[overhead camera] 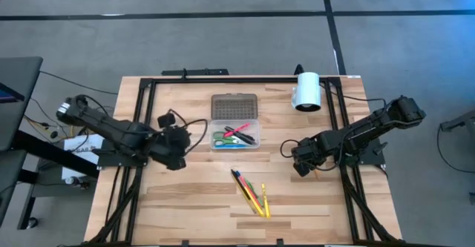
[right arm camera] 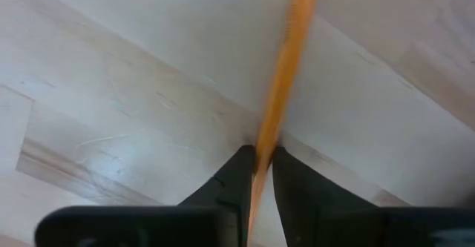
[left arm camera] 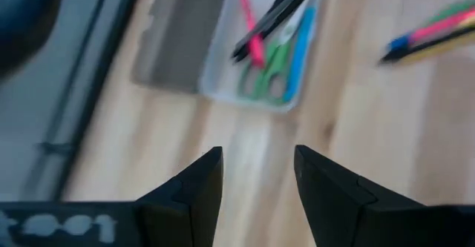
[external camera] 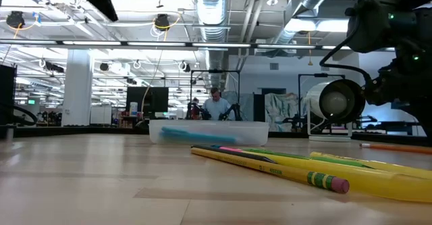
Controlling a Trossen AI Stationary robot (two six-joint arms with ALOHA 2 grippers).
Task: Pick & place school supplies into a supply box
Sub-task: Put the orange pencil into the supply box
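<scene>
The supply box is a clear open case in the middle of the table. In it lie green scissors, a pink pen, a black marker and a blue pen. Its grey dotted lid lies flat just beyond it. Several pencils and pens lie loose on the wood nearer the front edge. My left gripper hovers open to the left of the box, its fingers bare. My right gripper stands to the right of the box, pointing down, shut on an orange pencil. My right gripper pinches the orange pencil's shaft between its two fingers. The fingers come from above, pointing down, and lie across the pencil. The pencil lies level on the table; its part behind the fingers is hidden by the gripper.
A white cylinder lies at the far right of the table. Black frame rails run along the table's left and right sides. Bare wood lies between the box and the right gripper. In the low view a person shows in the room far behind the table.
</scene>
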